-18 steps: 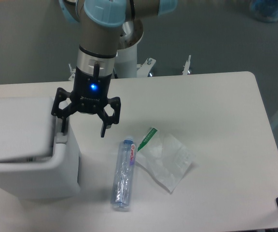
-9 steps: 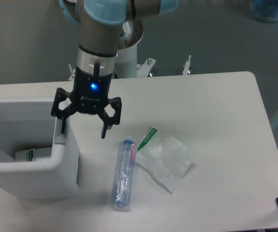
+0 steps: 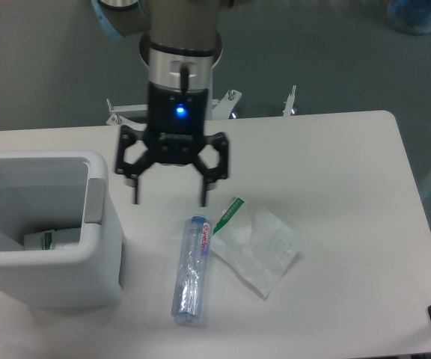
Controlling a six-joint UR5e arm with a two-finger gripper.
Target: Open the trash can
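The white trash can [image 3: 103,258] stands at the table's left edge with its lid swung up and out of the way, so the inside shows. A white and green item [image 3: 51,239] lies at its bottom. A grey button strip [image 3: 94,200] runs along its right rim. My gripper [image 3: 170,200] hangs open above the table, to the right of the can and clear of it, with nothing between its fingers.
A crushed clear plastic bottle [image 3: 191,269] with a red and blue label lies right of the can. Beside it sits a clear plastic wrapper [image 3: 259,245] with a green strip. The table's far edge runs behind the arm.
The lid went from closed to fully open. My gripper then lifted off the can's right rim and moved right, away from it, staying open.
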